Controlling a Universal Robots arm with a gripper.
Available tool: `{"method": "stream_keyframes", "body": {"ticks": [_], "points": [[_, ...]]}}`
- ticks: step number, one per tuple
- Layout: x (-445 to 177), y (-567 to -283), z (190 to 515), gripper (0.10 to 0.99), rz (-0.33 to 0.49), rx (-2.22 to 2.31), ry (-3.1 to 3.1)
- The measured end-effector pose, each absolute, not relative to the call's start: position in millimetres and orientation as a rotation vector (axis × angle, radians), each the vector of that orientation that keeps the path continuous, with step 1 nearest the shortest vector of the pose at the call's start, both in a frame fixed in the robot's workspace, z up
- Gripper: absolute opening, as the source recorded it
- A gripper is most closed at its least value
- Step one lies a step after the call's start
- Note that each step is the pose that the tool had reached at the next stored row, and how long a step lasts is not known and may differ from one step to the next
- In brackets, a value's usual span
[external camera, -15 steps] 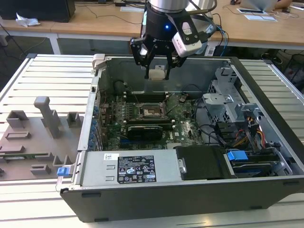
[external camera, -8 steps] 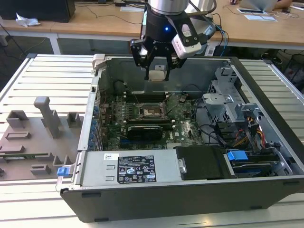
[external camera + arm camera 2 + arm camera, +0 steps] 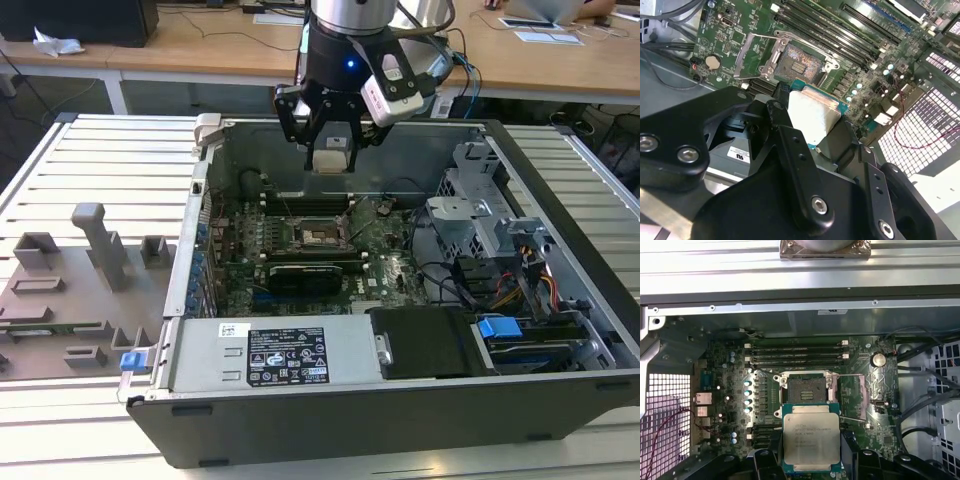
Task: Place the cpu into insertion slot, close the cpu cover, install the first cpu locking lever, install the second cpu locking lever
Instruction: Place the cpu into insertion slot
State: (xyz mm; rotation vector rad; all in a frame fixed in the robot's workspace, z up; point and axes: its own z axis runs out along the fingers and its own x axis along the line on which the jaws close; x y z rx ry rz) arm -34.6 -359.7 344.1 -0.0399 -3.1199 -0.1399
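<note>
Overhead, the gripper (image 3: 333, 152) hangs above an open computer case (image 3: 400, 420), its jaws pinching the cpu (image 3: 333, 161) by two opposite edges. In the first wrist view the cpu (image 3: 811, 440) shows its silvery-grey metal top, level between the black fingers (image 3: 852, 450). In the exterior view the insertion slot (image 3: 322, 236) lies at 6 o'clock from the chip, down on the green motherboard (image 3: 390, 250), and the two are well apart. The slot (image 3: 806, 388) sits bare, a dark square recess with a metal rim. The cpu cover (image 3: 862, 390) is swung open just beside it. The case rests on a slatted metal surface (image 3: 90, 150), with a grey fixture board (image 3: 60, 300) at 9 o'clock from the case.
</note>
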Motion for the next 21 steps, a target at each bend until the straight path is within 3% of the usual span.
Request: {"method": "stream_keyframes", "body": {"ticks": [21], "points": [[-34.6, -359.7, 334.6, 0.545, -0.14, -0.04, -3.12]]}}
